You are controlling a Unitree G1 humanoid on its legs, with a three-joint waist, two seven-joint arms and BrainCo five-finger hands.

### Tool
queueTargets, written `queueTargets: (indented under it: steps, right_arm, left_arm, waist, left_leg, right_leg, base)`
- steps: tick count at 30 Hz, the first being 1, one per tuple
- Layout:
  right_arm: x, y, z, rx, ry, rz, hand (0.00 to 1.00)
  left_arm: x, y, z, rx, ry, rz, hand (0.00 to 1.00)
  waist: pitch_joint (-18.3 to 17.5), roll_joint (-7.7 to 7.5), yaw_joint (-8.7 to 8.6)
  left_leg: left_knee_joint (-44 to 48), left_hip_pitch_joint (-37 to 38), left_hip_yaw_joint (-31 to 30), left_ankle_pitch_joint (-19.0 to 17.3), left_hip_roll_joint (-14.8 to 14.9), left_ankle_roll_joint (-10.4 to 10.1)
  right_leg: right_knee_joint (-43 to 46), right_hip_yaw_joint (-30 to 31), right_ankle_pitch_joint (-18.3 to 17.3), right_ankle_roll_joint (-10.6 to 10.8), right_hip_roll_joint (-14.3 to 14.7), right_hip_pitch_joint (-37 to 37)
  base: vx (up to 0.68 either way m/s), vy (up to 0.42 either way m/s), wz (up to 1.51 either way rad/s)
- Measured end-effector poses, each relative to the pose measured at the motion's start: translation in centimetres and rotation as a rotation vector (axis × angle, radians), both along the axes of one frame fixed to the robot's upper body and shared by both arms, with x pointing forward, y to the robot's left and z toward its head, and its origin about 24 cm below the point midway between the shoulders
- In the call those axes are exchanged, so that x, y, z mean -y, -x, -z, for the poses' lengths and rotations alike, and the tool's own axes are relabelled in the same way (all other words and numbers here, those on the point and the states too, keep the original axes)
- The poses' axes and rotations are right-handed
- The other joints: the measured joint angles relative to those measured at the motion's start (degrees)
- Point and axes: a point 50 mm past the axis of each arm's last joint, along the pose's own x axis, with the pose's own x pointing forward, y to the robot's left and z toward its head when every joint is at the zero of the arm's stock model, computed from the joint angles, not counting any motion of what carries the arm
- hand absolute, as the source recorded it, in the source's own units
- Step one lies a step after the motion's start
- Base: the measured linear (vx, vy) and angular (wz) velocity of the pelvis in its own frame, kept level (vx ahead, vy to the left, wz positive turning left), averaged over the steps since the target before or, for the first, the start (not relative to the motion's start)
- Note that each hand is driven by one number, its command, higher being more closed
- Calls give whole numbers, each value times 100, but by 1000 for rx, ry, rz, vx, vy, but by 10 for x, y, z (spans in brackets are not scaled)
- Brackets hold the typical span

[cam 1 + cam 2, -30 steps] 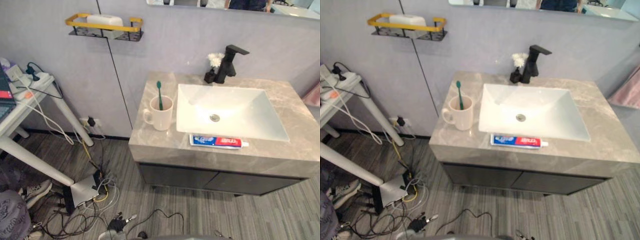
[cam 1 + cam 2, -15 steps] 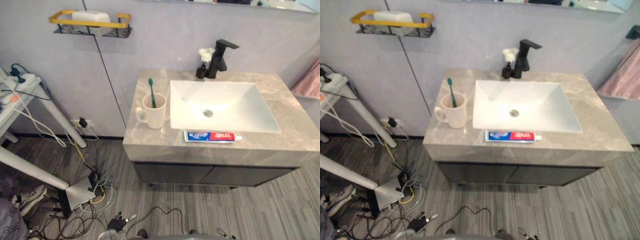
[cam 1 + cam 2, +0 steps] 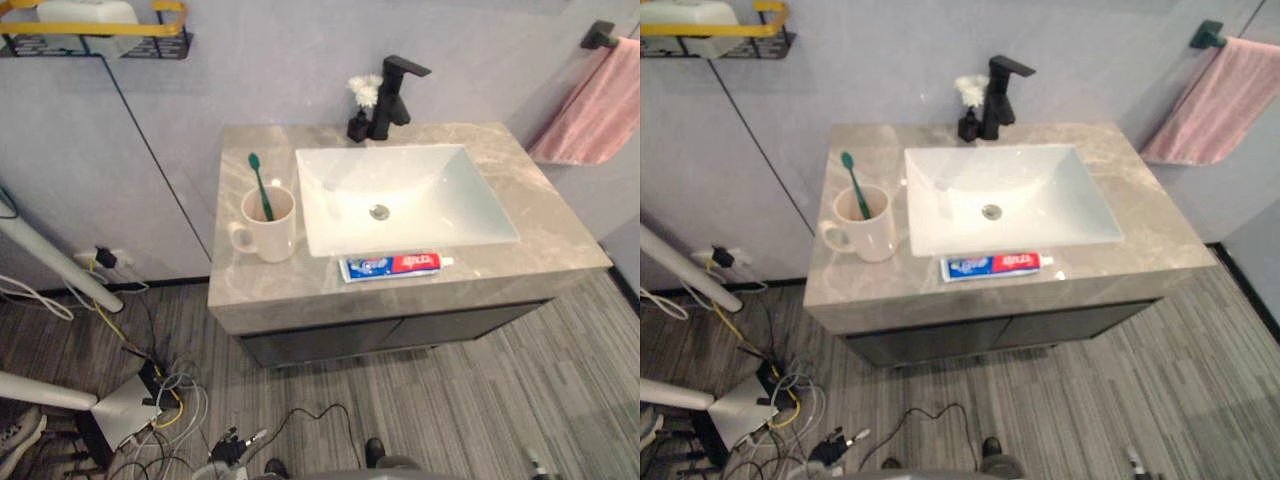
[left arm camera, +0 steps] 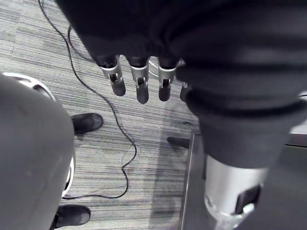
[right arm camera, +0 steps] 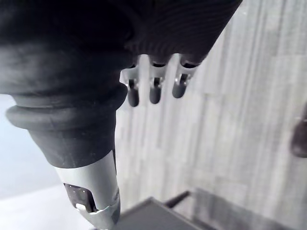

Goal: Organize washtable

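Note:
A grey stone washtable carries a white basin. Left of the basin stands a cream mug with a green toothbrush upright in it. A toothpaste tube lies flat along the front edge, just before the basin. Behind the basin are a black faucet and a small dark bottle with a white flower. My left hand hangs over the striped floor with straight fingers and holds nothing. My right hand hangs the same way, fingers straight, nothing in it.
A pink towel hangs on a wall bar at the right. A yellow-railed shelf with a white soap is on the wall at upper left. White table legs and a tangle of cables lie on the floor at left.
The whole picture has shifted left as the camera turned right, bringing the pink towel into view. The things on the washtable have not moved.

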Motion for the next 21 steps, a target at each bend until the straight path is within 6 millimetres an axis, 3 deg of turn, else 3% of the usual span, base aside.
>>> queueTargets:
  steps: [1,2,4,5,7,10,12,15,17,21]
  right_arm:
    - [9,0,-6,18,32,21,0]
    - [34,0,-26,74,138,93,0]
    - [52,-2,-43,120,218,148,0]
    - [73,-7,-67,177,320,194,0]
    - [94,-19,-99,260,451,223,0]
    - [119,-25,-146,355,627,291,0]
    - [133,-43,-176,417,716,306,0]
    - [138,-80,-216,504,821,245,0]
    - [134,-116,-245,531,908,109,0]
    - [101,-171,-310,640,1133,-167,0]
  left_arm:
    - [-1,1,0,0,1,-9,0]
    - [-1,2,0,-1,2,-19,0]
    - [-1,3,1,-3,3,-23,0]
    - [0,5,1,-8,3,-27,0]
    - [0,12,2,-21,3,-31,0]
    - [3,18,3,-33,11,-34,0]
    - [4,18,4,-36,14,-27,0]
    - [5,17,3,-36,8,2,0]
    - [5,15,3,-34,4,34,0]
    - [7,12,3,-27,4,67,0]
  waist:
    - [-2,-4,-3]
    - [-21,-1,-8]
    - [-67,7,-23]
    - [-112,10,-61]
    - [-186,-17,-143]
    - [-378,59,-142]
    - [-425,72,-140]
    - [-443,69,-137]
    - [-456,70,-119]
    - [-462,81,-88]
  left_leg:
    - [-2,0,11,-4,-11,-2]
    - [-35,-19,17,-7,-50,-6]
    - [-37,-51,16,-6,-74,-5]
    - [-38,-48,9,-3,-108,-2]
    - [-39,-57,-59,2,-159,4]
    - [-39,-111,-235,21,-256,34]
    - [-38,-171,-381,61,-315,94]
    - [-37,-203,-576,94,-384,143]
    - [-36,-227,-684,115,-419,176]
    - [-34,-255,-916,158,-444,241]
  right_leg:
    - [8,-1,0,0,-10,-2]
    - [15,-5,-3,0,-50,-60]
    - [22,-17,-6,1,-75,-93]
    - [21,-30,-26,-3,-102,-94]
    - [27,-97,-87,20,-152,-81]
    - [65,-252,-144,32,-233,-70]
    - [63,-383,-148,26,-297,-51]
    - [50,-580,-153,16,-373,35]
    - [46,-672,-155,12,-404,76]
    - [26,-956,-156,7,-434,196]
  base:
    - [-137,-38,-15]
    - [-113,-31,-7]
    - [-103,-30,-3]
    - [-70,-27,-1]
    - [-58,-23,10]
    - [-14,-5,27]
    - [4,3,38]
    - [-6,5,35]
    - [-1,3,31]
    - [15,-13,29]
